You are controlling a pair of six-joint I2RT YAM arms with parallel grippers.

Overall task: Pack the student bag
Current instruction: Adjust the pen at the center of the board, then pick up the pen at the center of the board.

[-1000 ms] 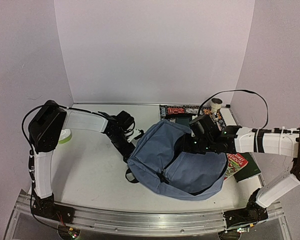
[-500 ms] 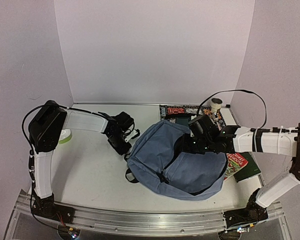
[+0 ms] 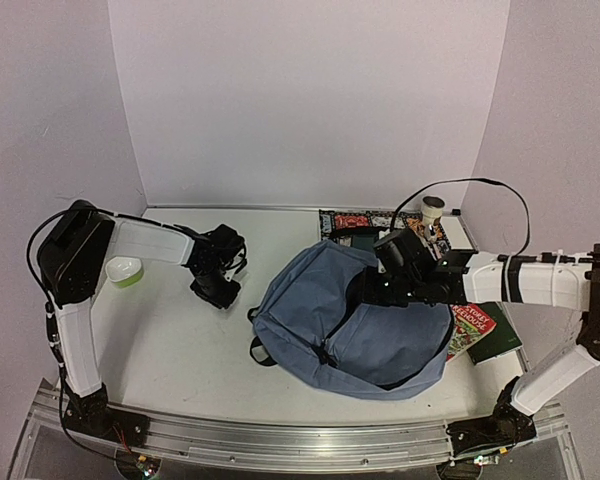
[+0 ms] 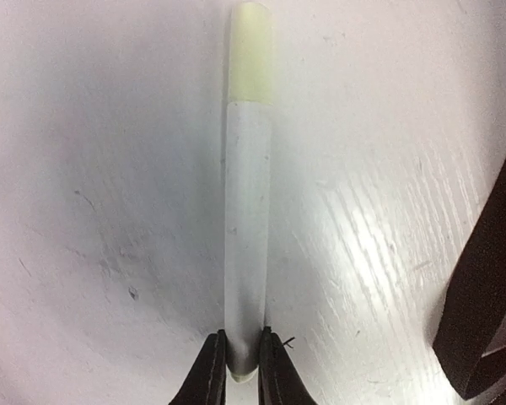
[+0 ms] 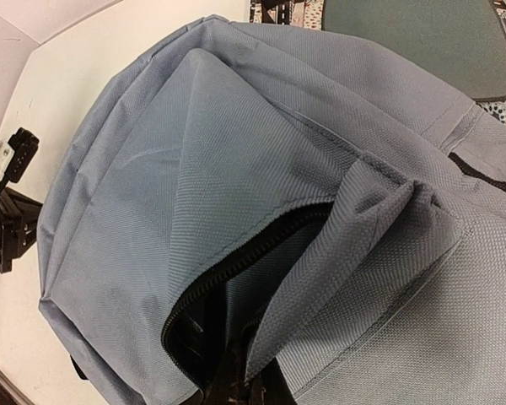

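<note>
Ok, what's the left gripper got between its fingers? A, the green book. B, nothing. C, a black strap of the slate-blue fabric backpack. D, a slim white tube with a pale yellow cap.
D: the left gripper has its jaws closed on the near end of the slim white tube with the pale yellow cap.

Bright diffuse light, soft shadows. Glare streaks on table [image 4: 379, 245]; left wrist view blurred. Dark inside student bag [image 5: 152, 169].

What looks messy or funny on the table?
The student bag lies slumped, zipper gaping where the right hand pinches its flap. Books stick out from under it. The left hand grips a marker by its very end.
</note>
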